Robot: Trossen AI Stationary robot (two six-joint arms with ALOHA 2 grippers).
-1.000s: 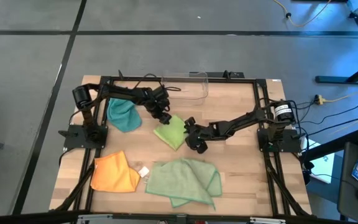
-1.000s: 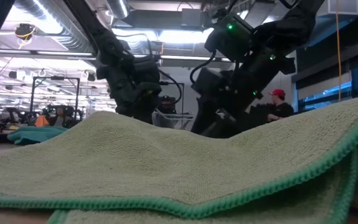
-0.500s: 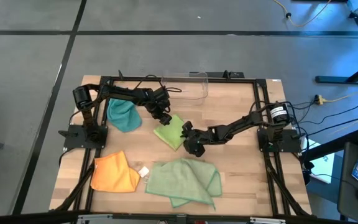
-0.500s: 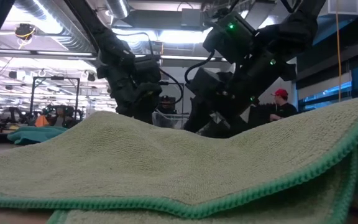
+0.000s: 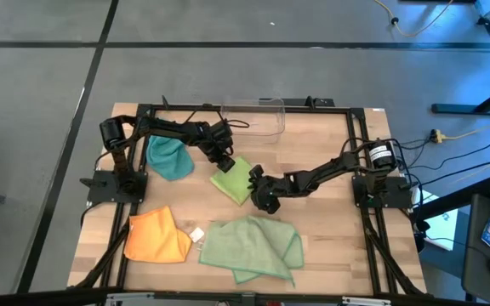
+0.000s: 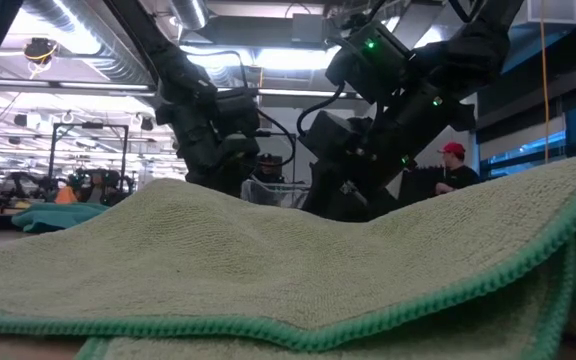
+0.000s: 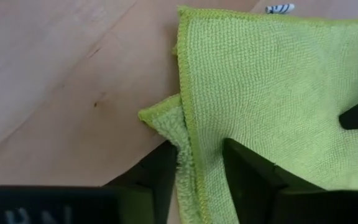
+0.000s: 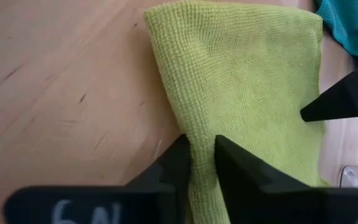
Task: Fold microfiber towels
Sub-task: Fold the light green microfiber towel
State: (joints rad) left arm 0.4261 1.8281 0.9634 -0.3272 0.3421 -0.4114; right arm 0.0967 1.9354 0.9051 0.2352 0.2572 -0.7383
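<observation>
— Lime green towel (image 5: 235, 180): where is it on the tabletop (image 5: 330, 212)?

— Near the middle, folded into a rough square, just in front of the clear plastic bin (image 5: 256, 116). The teal towel (image 5: 168, 156) lies bunched to its left, the large pale sage towel (image 5: 252, 246) sprawls in front of it toward the near edge, and the orange towel (image 5: 156, 237) sits left of the sage one.

— And the arms?

— Both are on the lime towel. The left end effector (image 7: 201, 168) is at its back edge, the side toward the bin, with its two fingers closing on that edge, one on either side of the hem; a small lower layer of cloth pokes out beside them. The right end effector (image 8: 199, 163) is at the opposite side, on the right, and its fingers pinch a raised ridge of lime cloth between them.

— Anything from the low camera?

— Mostly the sage towel filling the foreground, with both dark arms behind it. A person in a red cap (image 6: 452, 151) shows in the room beyond.
</observation>
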